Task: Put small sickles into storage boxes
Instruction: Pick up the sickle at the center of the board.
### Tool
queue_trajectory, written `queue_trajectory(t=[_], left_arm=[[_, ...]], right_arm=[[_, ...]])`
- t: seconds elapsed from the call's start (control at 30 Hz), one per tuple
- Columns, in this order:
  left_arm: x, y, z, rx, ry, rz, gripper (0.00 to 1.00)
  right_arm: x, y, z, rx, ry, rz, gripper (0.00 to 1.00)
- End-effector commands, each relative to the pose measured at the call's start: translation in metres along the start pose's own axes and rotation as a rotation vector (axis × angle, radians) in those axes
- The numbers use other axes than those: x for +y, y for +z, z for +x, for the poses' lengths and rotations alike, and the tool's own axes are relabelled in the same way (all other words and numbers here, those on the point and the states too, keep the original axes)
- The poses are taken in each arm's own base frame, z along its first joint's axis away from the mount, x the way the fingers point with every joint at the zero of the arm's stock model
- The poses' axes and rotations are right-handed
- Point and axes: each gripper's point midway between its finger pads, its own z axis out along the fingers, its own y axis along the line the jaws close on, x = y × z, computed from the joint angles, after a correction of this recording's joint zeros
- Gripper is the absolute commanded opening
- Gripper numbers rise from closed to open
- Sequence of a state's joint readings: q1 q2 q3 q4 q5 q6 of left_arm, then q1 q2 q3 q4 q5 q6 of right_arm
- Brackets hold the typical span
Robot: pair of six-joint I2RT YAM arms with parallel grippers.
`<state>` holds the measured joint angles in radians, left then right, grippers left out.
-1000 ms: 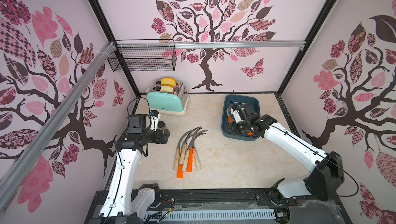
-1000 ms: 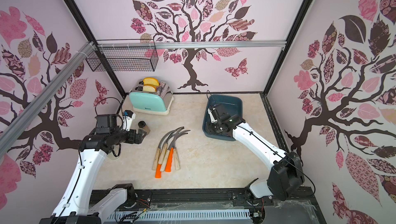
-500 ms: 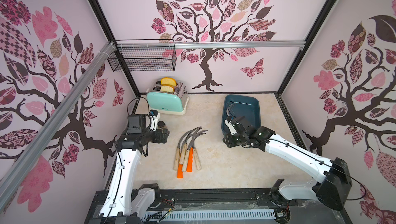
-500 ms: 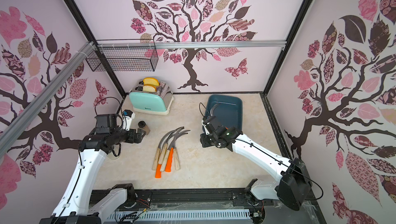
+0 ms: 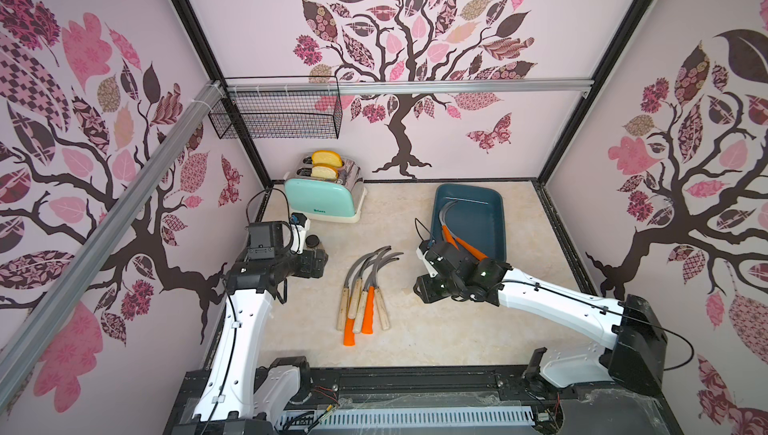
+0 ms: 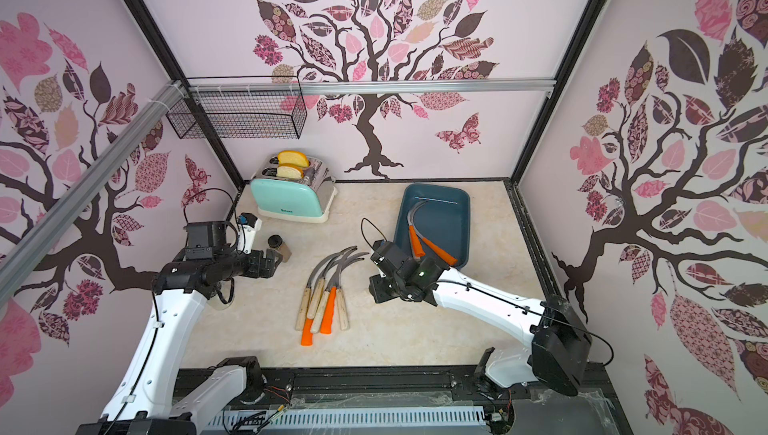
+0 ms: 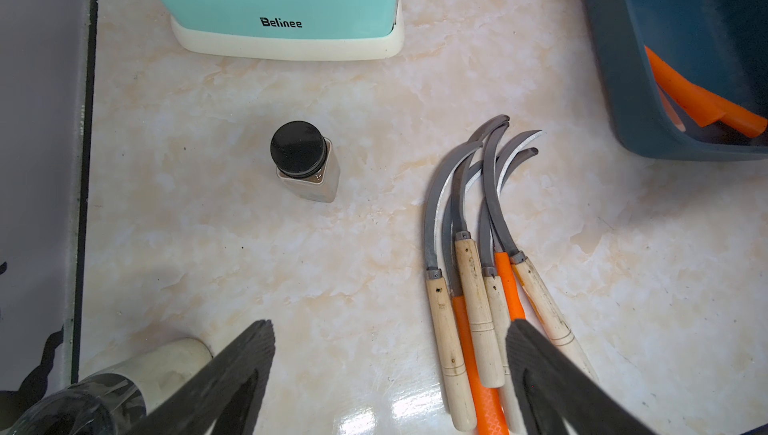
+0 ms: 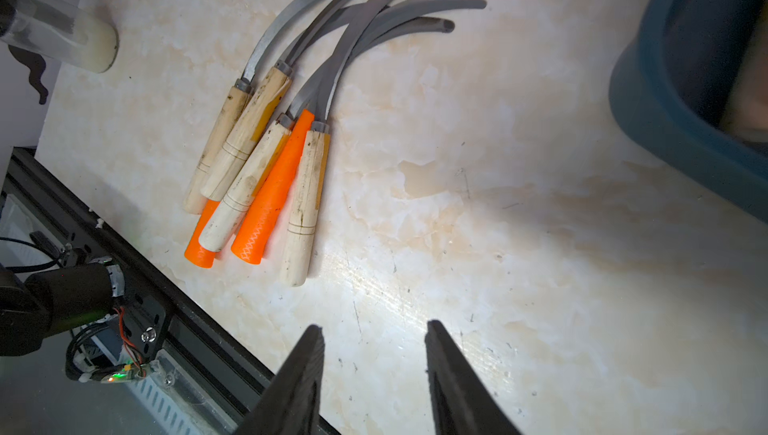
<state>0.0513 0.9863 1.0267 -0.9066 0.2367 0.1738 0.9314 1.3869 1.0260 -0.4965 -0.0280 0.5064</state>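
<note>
**Q:** Where do the small sickles [image 5: 365, 287] lie?

**A:** Heaped on the table [image 5: 415, 329]. Two orange-handled ones [image 5: 469, 248] rest in the storage box [image 5: 482, 221].

**Q:** And the grippers?

**A:** Right gripper [image 8: 374, 325]: empty, jaws partly apart, near the heap. Left gripper [image 7: 390, 322]: empty, jaws wide. Recommended: straddle the outer wooden handle [image 8: 304, 204] crosswise, clear of the overlapping blades, before closing.
</note>
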Motion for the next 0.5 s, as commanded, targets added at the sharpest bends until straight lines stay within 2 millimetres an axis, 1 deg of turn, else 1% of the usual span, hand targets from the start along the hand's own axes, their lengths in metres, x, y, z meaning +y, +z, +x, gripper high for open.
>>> queue_trajectory(t=[0.0, 0.1, 0.27, 0.47], left_arm=[[-0.001, -0.002, -0.005, -0.018, 0.015, -0.001, 0.93], [-0.002, -0.004, -0.007, -0.025, 0.018, 0.003, 0.93], [-0.002, -0.005, -0.008, -0.030, 0.020, 0.004, 0.94], [0.000, -0.009, -0.007, -0.036, 0.028, -0.015, 0.97]], right_arm=[[0.014, 0.001, -0.009, -0.029, 0.003, -0.014, 0.45], [0.021, 0.006, -0.004, -0.022, -0.001, -0.016, 0.47], [0.031, 0.013, 0.002, -0.014, -0.012, -0.022, 0.54], [0.038, 0.015, 0.007, -0.023, -0.019, -0.027, 0.60]])
